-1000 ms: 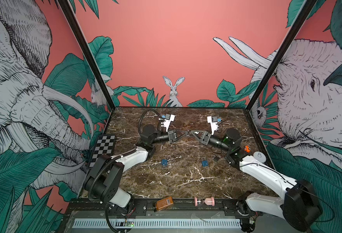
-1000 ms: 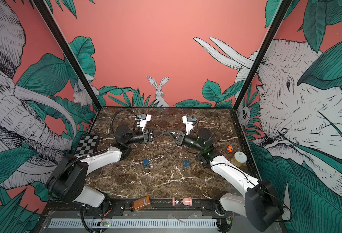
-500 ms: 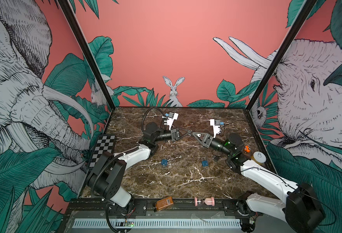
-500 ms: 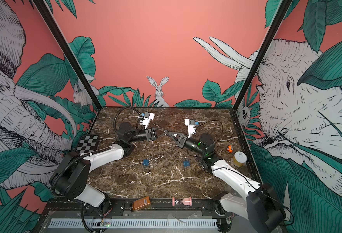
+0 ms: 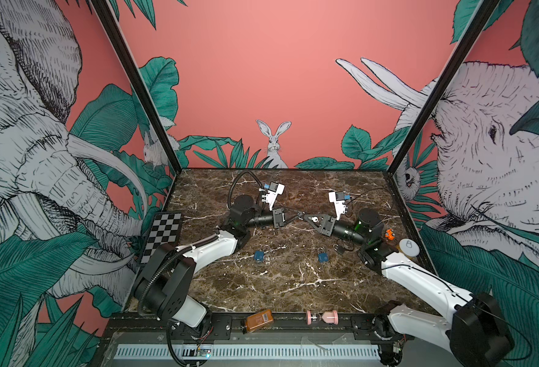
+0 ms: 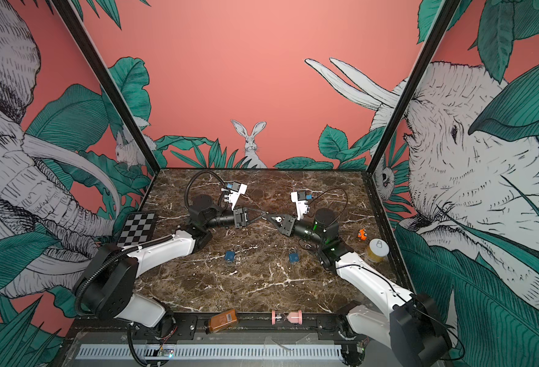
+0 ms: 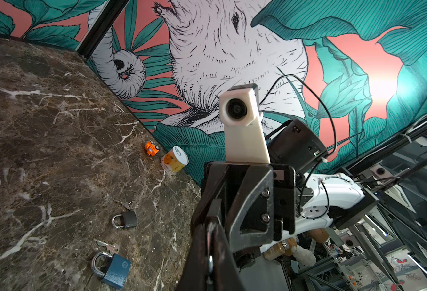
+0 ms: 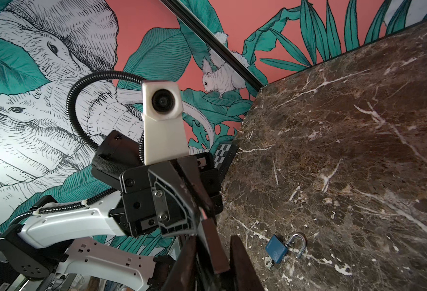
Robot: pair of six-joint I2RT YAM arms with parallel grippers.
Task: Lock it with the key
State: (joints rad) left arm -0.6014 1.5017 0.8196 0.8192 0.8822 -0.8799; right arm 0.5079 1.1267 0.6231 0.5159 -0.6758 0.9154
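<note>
My two grippers meet tip to tip above the middle of the marble table (image 5: pixel 287 286). The left gripper (image 5: pixel 299 215) (image 7: pixel 211 225) is shut on a thin silvery key (image 7: pixel 209 262), its pale head showing beyond the pads. The right gripper (image 5: pixel 304 216) (image 8: pixel 213 241) stands open around the left fingertips, with a gap on one side. On the table lie a blue padlock (image 5: pixel 259 255) (image 8: pixel 277 249) with raised shackle and a key in its base, a second blue padlock (image 5: pixel 323 257) (image 7: pixel 112 267) and a black padlock (image 7: pixel 126 219) with a key ring beside it.
An orange toy car (image 5: pixel 389 234) and a white-lidded can (image 5: pixel 409 248) stand by the right wall. A checkerboard (image 5: pixel 164 235) lies at the left edge. A brown bottle (image 5: pixel 259 321) and a pink hourglass (image 5: pixel 322 317) lie on the front rail.
The right gripper's jaws have parted around the left fingertips. Both grippers have sunk slightly; the left stays shut.
</note>
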